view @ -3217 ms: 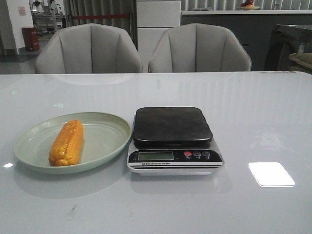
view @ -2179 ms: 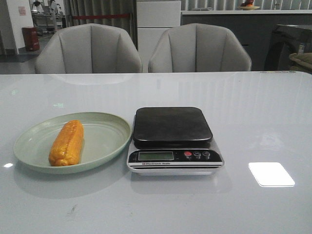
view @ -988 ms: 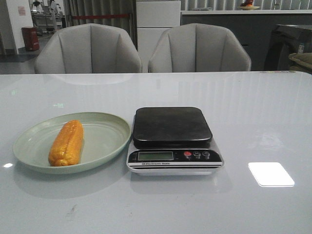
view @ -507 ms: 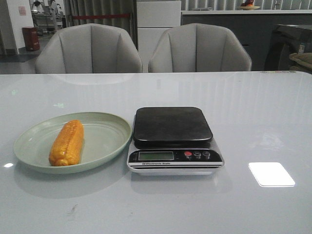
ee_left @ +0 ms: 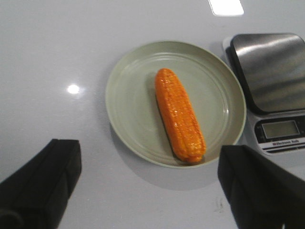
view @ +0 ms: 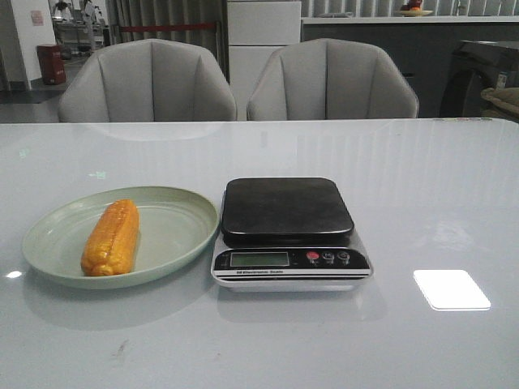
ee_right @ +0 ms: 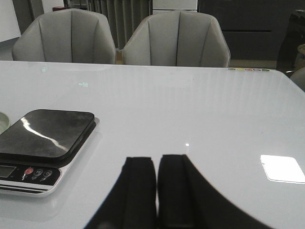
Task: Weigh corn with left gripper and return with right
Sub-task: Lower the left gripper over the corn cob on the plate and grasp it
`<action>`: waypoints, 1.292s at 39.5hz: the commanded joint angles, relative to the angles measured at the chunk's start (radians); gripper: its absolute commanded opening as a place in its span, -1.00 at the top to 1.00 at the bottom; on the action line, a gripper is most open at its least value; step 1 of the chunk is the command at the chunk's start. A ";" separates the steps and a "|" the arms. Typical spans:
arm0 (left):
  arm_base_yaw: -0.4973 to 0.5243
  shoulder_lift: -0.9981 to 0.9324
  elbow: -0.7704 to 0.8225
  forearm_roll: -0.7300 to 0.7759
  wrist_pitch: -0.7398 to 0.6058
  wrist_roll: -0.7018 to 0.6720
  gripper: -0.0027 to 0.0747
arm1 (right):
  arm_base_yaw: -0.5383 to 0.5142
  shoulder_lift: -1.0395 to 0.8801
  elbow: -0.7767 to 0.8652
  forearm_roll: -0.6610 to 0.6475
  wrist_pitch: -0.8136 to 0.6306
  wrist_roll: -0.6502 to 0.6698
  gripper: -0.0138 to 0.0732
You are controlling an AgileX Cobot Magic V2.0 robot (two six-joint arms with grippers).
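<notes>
Corn [view: 110, 237]: orange-yellow cob w/ kernel rows, blunt ends, on plate [view: 174, 235].

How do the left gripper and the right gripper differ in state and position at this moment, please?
The left gripper is open, its black fingers spread wide; the right gripper is partly open, fingers close together but not touching. The left gripper looks down on the corn lying in the green plate; the right gripper points across the table beside the scale, with nothing beneath it. Both are black and hold nothing.
</notes>
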 commanded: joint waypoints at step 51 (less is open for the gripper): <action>-0.144 0.766 -0.413 -0.076 0.095 -0.064 0.11 | -0.005 -0.020 0.011 -0.012 -0.075 -0.010 0.25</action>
